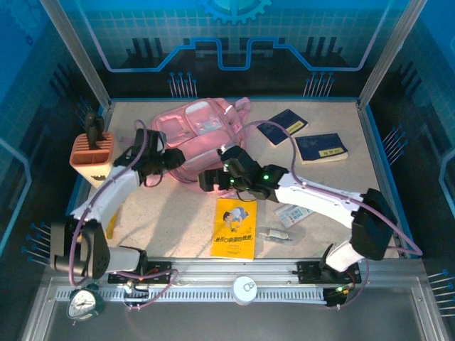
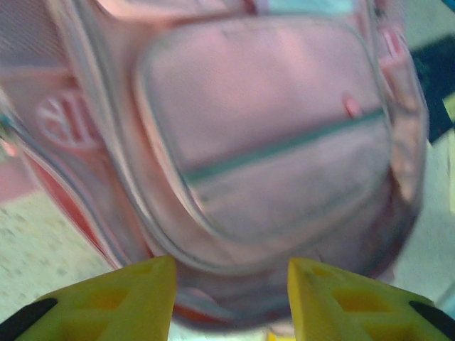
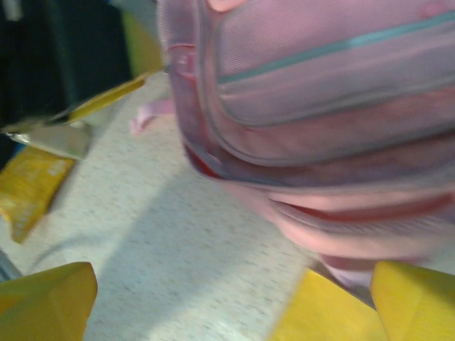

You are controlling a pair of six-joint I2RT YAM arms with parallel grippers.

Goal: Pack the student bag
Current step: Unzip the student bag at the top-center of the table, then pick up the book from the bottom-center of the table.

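Observation:
The student bag (image 1: 202, 131), a large soft pink backpack, lies at the back middle of the table. My left gripper (image 1: 167, 162) is at the bag's near left corner. In the left wrist view its yellow fingers (image 2: 121, 298) stand apart, and the bag's front pocket (image 2: 270, 142) and lower edge lie just beyond the tips. My right gripper (image 1: 211, 179) hovers by the bag's near edge. Its fingers (image 3: 43, 298) are spread wide over the table and a corner of the yellow book, and the bag (image 3: 320, 106) lies above and to the right of them. Neither gripper is holding anything.
An orange-and-cream pen holder (image 1: 92, 153) stands at the left. A yellow book (image 1: 235, 227) lies in front of the bag. Two dark blue books (image 1: 282, 126) (image 1: 321, 147) lie at the back right. A small packet (image 1: 293, 213) and a small clip-like item (image 1: 274, 233) lie near the right arm.

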